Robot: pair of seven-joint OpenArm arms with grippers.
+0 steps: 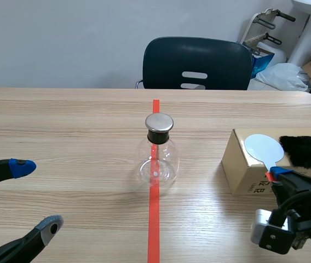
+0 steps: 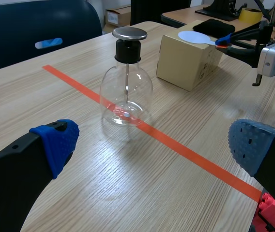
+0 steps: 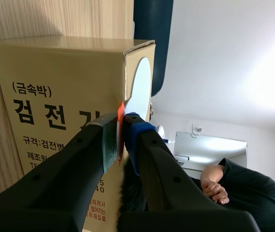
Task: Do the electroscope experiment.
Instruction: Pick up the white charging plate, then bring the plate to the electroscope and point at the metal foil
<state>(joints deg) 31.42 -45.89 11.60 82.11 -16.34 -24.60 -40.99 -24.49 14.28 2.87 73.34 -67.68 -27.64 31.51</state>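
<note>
electroscope (image 1: 156, 153) sits mid-table (image 1: 62, 126), right on the orange-red tape line (image 1: 154, 219). it's a clear round glass flask with a black stopper, a flat shiny metal disc on top and a thin rod down the inside. left gripper (image 1: 36, 196) is over the near left corner, jaws wide apart, nothing in it, blue dotted pads (image 2: 57, 140) showing. brown cardboard box (image 1: 243, 172) is by the right edge. a flat white round paddle (image 1: 263, 147) and a patch of black fur (image 1: 306, 150) lie on its top. right gripper (image 1: 278, 174) is at the box's near side, closed on the paddle's thin orange-red handle.
</note>
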